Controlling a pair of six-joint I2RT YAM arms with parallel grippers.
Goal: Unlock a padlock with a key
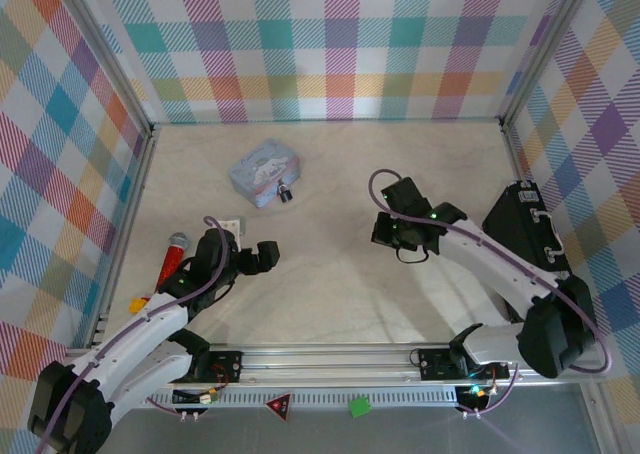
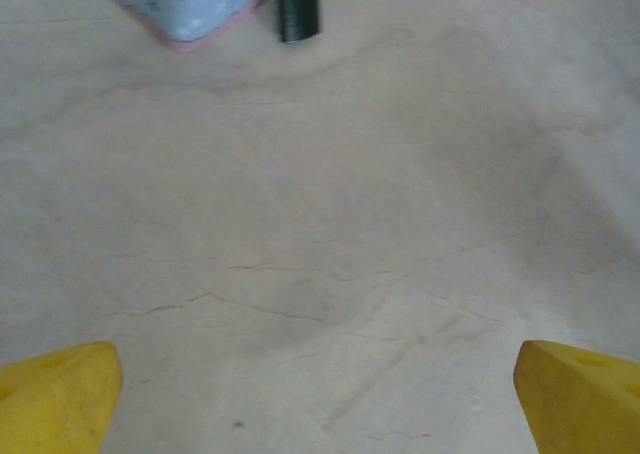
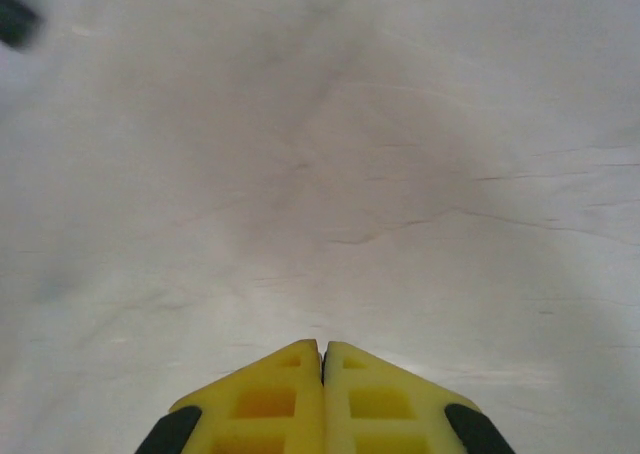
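**Black padlock (image 2: 297, 14) lies well ahead of your open left claw (image 2: 320, 399)**

You have the left claw's jaws spread wide above the counter (image 1: 330, 304). The padlock sits just beside the near corner of the pale blue tin (image 2: 190, 4). Your right claw (image 3: 322, 369) is pressed fully together, well apart from the padlock.

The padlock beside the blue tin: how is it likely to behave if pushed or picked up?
The padlock is tiny next to the tin, so it is probably light and would swing on the tin's clasp if pushed. Its squarish black body looks rigid and unlikely to roll. Being so small, it may slip from a grip.
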